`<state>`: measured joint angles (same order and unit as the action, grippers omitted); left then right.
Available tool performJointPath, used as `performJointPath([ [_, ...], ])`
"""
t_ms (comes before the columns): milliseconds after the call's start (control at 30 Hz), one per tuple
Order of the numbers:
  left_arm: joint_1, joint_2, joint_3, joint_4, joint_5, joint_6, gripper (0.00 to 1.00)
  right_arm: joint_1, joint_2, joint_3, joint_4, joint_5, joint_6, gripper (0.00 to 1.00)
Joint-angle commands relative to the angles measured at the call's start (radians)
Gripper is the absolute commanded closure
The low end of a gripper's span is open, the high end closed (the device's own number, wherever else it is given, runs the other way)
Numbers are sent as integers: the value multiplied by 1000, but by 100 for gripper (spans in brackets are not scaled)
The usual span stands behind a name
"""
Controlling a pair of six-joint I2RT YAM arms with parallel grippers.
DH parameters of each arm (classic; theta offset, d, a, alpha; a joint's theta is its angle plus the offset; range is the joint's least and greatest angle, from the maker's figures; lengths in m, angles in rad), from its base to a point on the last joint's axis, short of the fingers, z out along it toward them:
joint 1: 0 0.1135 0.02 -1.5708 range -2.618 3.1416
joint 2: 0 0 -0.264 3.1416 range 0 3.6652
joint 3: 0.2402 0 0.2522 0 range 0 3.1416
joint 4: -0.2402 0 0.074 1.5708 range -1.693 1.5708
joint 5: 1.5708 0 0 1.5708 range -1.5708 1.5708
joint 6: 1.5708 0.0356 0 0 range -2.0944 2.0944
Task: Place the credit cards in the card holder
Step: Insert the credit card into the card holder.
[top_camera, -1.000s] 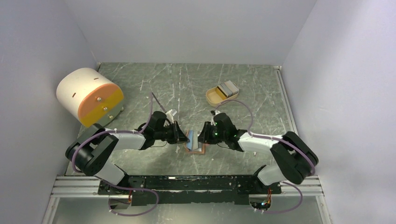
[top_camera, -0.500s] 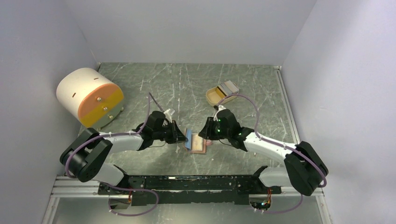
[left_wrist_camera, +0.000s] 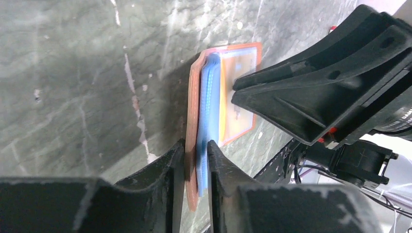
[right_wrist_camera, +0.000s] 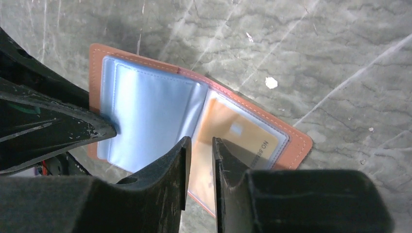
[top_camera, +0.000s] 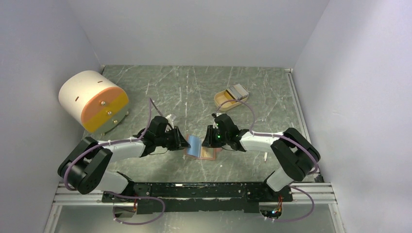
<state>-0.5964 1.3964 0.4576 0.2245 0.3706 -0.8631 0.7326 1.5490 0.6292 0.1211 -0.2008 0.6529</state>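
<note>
The card holder (top_camera: 203, 151) is lying open on the table (top_camera: 160, 87), near the front edge and between the two arms. You are seeing its salmon cover face down, with the blue sleeves (left_wrist_camera: 209, 97) fanning up from the fold.

1. The left fingers (left_wrist_camera: 165, 179) are pressing together on the holder's left half. They are pinching the cover edge and the stack of blue sleeves between them and lifting that half off the table.
2. The right fingers (right_wrist_camera: 170, 170) are standing only a narrow gap apart. Their tips are pointing down at the holder's middle fold, just over the clear sleeve that is carrying an orange card (right_wrist_camera: 243, 141). You cannot tell whether they are gripping that sleeve or only touching it.
3. The two sets of fingers are facing each other across the holder, close but not touching.

The remaining credit cards (top_camera: 238, 90) are sitting in the beige tray (top_camera: 222, 99), farther back on the table and well apart from both sets of fingers.
</note>
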Motion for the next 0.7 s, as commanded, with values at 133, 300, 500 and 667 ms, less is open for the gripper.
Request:
performJointPath([
  [133,23,-28,-37,39,41,10,68,3,-29,75,-71,23,-63,69],
  [300,23,-6,-43,83,71,15,66,1,-49,167,-156,63,-108,64],
  [500,23,-2,-39,68,63,35,69,-46,-28,306,-244,151,-208,58],
  [667,23,7,-44,80,68,39,80,-105,65,513,-358,358,-354,47],
])
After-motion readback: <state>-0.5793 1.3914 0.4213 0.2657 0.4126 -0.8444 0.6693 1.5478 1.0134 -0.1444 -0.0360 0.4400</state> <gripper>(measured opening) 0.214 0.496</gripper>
